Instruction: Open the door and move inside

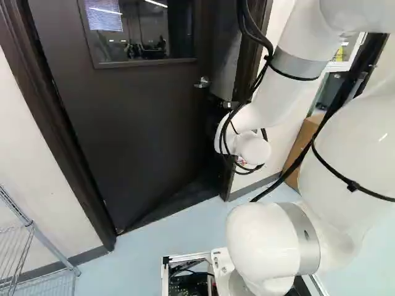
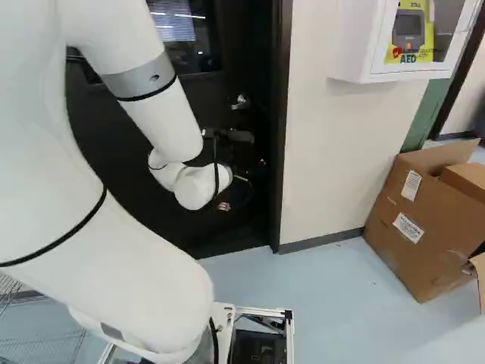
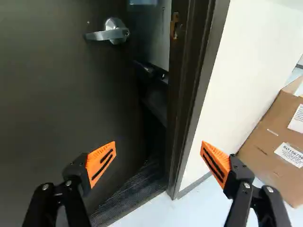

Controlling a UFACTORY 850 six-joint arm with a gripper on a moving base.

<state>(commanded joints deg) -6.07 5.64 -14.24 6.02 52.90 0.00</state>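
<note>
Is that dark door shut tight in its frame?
No, in the wrist view the door stands ajar, with a gap between its handle side and the frame.

Room light's reading bright and diffuse, door glass (image 1: 148, 31) is showing glaring light strips, white arm (image 1: 352, 142) is catching small highlights, wall (image 3: 251, 52) is washing toward white, dark door (image 3: 47, 109) and gap (image 3: 154, 118) are swallowing detail, verticals are splaying toward base-view edges.

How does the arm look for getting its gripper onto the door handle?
Likely able: the open gripper faces the ajar door, and nothing shows blocking the way to the handle, though it would probably need to shift to line up.
</note>
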